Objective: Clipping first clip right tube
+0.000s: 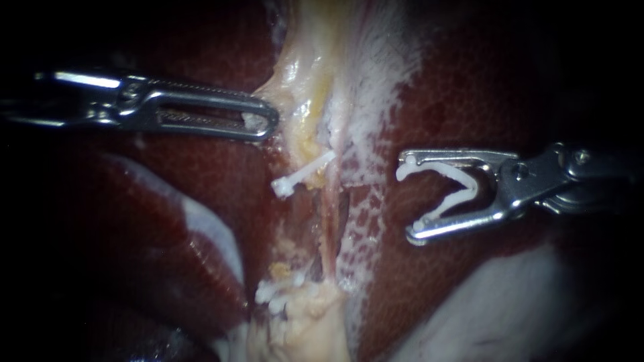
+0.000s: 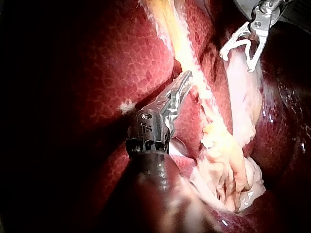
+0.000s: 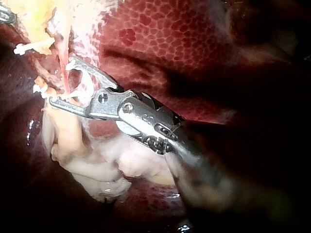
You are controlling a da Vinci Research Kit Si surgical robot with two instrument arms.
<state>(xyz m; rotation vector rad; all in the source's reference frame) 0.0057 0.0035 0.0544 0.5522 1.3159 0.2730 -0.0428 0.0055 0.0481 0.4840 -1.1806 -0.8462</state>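
Gripping the edge of the yellow tissue (image 1: pixel 305 80), the left instrument (image 1: pixel 265 121) is holding it taut toward the left, jaws clenched on that edge, probably to keep the tubes stretched and exposed. The right instrument (image 1: pixel 408 200) is carrying an open white clip (image 1: pixel 463 191), both jaws cradling it from either side. It is hovering over the liver (image 1: pixel 469 87), near the right tube (image 1: pixel 332 208) but apart from it, with the clip's mouth facing that tube. The tube, a thin pink strand, is running beside a set clip (image 1: pixel 302 175), seemingly on its neighbour. Its far side is lying hidden, and the lower clips (image 1: pixel 272 293) are blending into pale tissue.
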